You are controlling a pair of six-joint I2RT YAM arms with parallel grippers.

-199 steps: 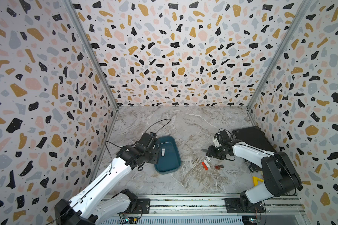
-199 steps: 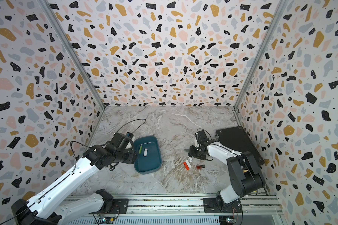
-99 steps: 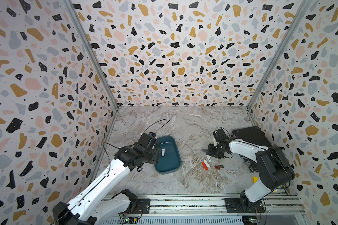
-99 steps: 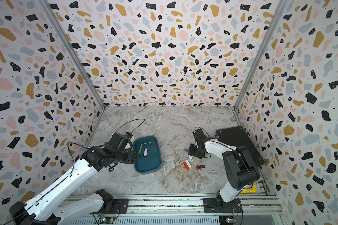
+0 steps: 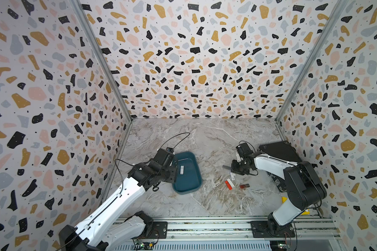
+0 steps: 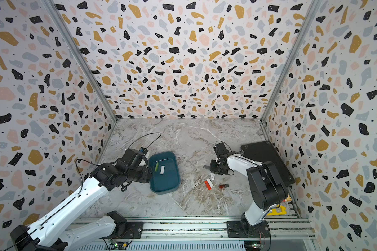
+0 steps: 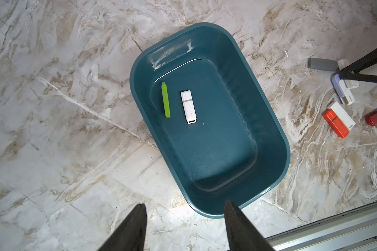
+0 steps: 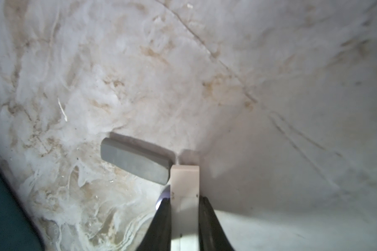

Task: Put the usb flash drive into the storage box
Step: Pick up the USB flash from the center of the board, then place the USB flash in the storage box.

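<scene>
Closest to front edge of table (image 5: pixel 205 134): red stick (image 5: pixel 228 184), dark-red stick (image 5: pixel 244 186) beside it. Further back, right gripper (image 8: pixel 184 201) pinched tight on white usb flash drive (image 8: pixel 184 180), clear only in right wrist cam; gray stick (image 8: pixel 133 160) just beside. Left gripper (image 7: pixel 184 204) part-open, holding nothing, over storage box (image 7: pixel 263 121) toward left edge. Left wrist cam shows green stick (image 7: pixel 165 100) + white stick (image 7: pixel 188 106) inside.

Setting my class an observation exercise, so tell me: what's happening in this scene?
The right gripper has its jaws shut on a white flash drive down at the marble table, beside a grey drive. The left gripper hovers open by the storage box, which holds a green stick and a white capped drive. A red drive lies loose on the table.
</scene>
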